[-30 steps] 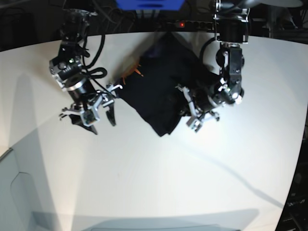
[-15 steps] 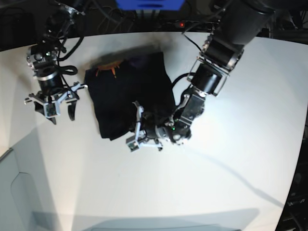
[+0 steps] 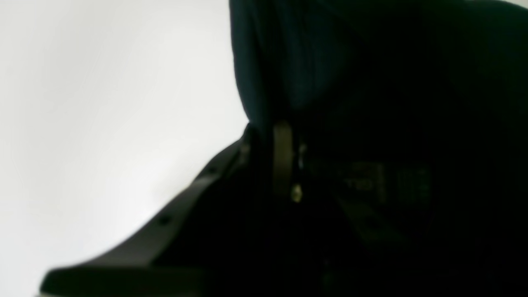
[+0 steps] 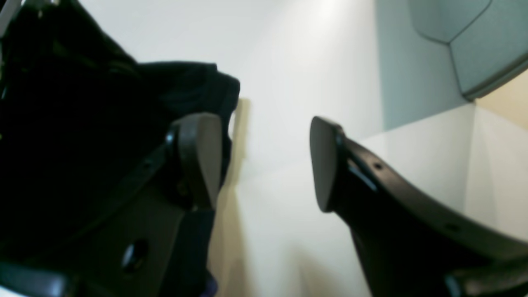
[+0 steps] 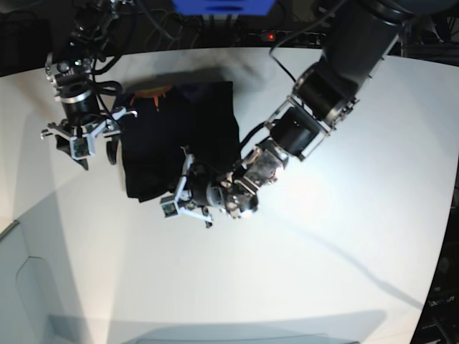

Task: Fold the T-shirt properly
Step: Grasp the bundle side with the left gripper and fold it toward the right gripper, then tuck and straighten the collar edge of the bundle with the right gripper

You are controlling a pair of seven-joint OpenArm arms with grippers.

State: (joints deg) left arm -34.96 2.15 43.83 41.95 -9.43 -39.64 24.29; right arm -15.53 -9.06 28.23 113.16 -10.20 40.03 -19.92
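Observation:
The black T-shirt (image 5: pixel 183 132) lies bunched in a rough rectangle on the white table (image 5: pixel 323 272), with an orange mark (image 5: pixel 154 92) at its far edge. My left gripper (image 5: pixel 183 199) is at the shirt's near edge, shut on the cloth. In the left wrist view its closed fingers (image 3: pixel 284 161) are buried in dark T-shirt (image 3: pixel 371 82) fabric. Just off the shirt's left side, my right gripper (image 5: pixel 80 143) stands open. The right wrist view shows the gripper (image 4: pixel 264 165) with nothing between its fingers and the T-shirt (image 4: pixel 82 123) beside its left finger.
A grey panel (image 5: pixel 21 287) sits at the near left corner, also seen as the grey panel (image 4: pixel 474 41) in the right wrist view. Cables and a blue object (image 5: pixel 222 6) line the table's far edge. The left arm (image 5: pixel 323 93) reaches across the table's middle.
My left arm has swept further left, dragging the T-shirt with it. The right gripper has shifted slightly up and stays open.

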